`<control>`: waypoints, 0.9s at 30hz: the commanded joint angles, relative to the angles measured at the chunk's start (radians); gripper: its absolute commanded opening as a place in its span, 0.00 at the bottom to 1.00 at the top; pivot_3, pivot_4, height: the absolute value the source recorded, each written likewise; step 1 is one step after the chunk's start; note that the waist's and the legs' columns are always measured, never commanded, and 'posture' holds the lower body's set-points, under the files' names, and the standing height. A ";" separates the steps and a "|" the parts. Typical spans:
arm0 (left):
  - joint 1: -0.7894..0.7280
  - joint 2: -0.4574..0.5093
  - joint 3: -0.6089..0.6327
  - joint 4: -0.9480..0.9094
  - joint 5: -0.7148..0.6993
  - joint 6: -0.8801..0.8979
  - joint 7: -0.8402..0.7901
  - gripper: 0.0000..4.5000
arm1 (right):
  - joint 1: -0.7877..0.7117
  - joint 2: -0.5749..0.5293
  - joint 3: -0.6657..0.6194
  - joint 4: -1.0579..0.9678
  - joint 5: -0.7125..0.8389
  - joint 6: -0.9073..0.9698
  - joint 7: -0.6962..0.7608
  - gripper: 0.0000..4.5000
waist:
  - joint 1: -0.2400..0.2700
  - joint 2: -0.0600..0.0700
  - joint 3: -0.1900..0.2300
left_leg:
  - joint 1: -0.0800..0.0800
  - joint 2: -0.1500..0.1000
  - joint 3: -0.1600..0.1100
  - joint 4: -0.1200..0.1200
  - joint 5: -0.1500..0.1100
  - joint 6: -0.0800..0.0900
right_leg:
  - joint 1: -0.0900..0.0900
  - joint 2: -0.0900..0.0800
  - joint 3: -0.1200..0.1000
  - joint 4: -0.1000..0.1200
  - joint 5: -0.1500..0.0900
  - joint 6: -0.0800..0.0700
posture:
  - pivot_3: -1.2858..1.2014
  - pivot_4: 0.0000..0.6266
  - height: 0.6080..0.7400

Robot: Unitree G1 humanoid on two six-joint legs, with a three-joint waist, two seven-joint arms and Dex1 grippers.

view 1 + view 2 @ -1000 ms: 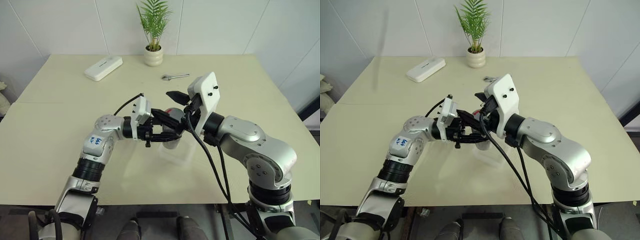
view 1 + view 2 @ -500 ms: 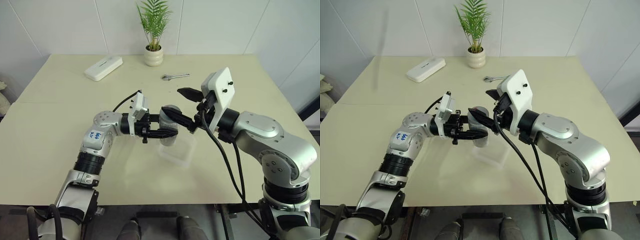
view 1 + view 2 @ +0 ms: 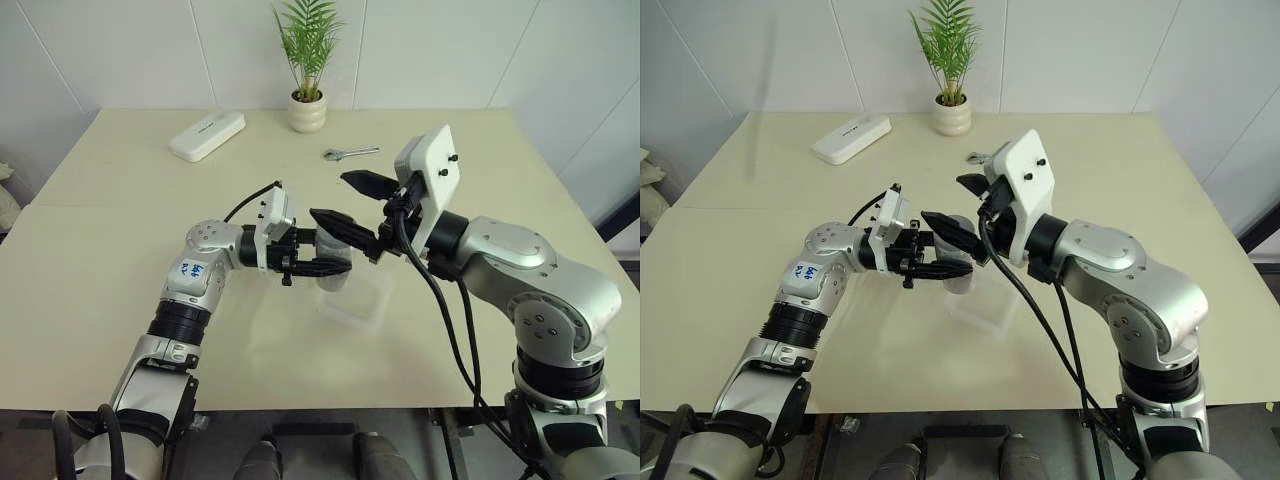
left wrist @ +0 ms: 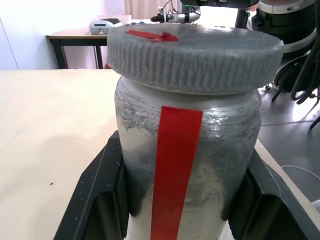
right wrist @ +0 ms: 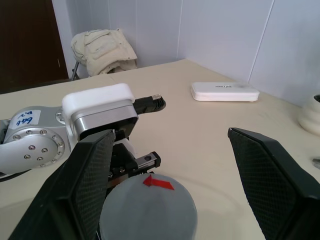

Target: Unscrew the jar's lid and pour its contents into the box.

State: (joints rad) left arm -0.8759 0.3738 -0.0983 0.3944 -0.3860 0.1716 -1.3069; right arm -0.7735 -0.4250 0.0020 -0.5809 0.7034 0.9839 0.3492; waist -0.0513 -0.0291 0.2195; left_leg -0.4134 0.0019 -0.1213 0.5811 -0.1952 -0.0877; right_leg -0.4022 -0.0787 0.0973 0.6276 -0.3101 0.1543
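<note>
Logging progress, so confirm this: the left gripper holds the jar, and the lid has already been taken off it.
Wrong on the lid. The left gripper holds the jar, but the gray lid is on it, as the left wrist view shows.

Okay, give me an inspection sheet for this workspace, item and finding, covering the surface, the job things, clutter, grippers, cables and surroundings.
Surface: pale table, no spills seen.
Jar: upright, clear, red stripe, held above the box.
Lid: gray, on the jar, red mark on top.
Contents: cannot tell through the jar wall.
Box: translucent, on the table under the grippers.
Clutter: white oblong device, potted plant and wrench at the far side.
Left gripper: shut on the jar.
Right gripper: open, fingers either side of the lid, apart from it.
Cables: black cables hang from the right wrist.
Surroundings: white walls; in the right wrist view, cloth piled on a chair.
</note>
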 commanded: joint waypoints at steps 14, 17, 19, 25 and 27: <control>-0.052 0.005 0.026 0.022 -0.002 -0.021 -0.020 0.44 | 0.012 0.018 0.058 0.003 -0.054 -0.035 0.006 0.84 | -0.002 0.000 0.000 | 0.000 0.000 0.000 0.000 0.000 0.000 | 0.000 0.000 0.000 0.000 0.000 0.000 | 0.52 0.24 1.00; -0.049 0.004 0.029 0.012 -0.011 -0.008 -0.025 0.44 | 0.013 0.024 0.071 0.014 -0.066 -0.048 0.017 0.84 | -0.002 0.000 0.000 | 0.000 0.000 0.000 0.000 0.000 0.000 | 0.000 0.000 0.000 0.000 0.000 0.000 | 0.52 0.24 1.00; -0.046 0.004 0.031 0.004 -0.014 0.000 -0.029 0.44 | 0.014 0.028 0.074 0.019 -0.071 -0.056 0.020 0.84 | -0.002 0.000 0.000 | 0.000 0.000 0.000 0.000 0.000 0.000 | 0.000 0.000 0.000 0.000 0.000 0.000 | 0.52 0.24 1.00; -0.034 0.009 0.040 -0.025 -0.030 0.027 -0.040 0.44 | 0.027 0.020 0.076 0.048 -0.106 -0.091 0.036 0.84 | -0.001 0.000 0.000 | 0.000 0.000 0.000 0.000 0.000 0.000 | 0.000 0.000 0.000 0.000 0.000 0.000 | 0.52 0.24 1.00; -0.032 0.009 0.041 -0.031 -0.030 0.031 -0.040 0.44 | 0.031 0.018 0.075 0.049 -0.111 -0.097 0.042 0.84 | -0.001 0.000 0.000 | 0.000 0.000 0.000 0.000 0.000 0.000 | 0.000 0.000 0.000 0.000 0.000 0.000 | 0.52 0.24 1.00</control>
State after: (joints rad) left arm -0.8966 0.3740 -0.0780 0.4088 -0.3892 0.2049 -1.3336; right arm -0.7429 -0.3999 0.0836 -0.5242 0.6085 0.9108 0.3890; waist -0.0528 -0.0291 0.2195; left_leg -0.4134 0.0019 -0.1213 0.5809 -0.1951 -0.0877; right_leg -0.4025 -0.0787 0.0973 0.6278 -0.3101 0.1543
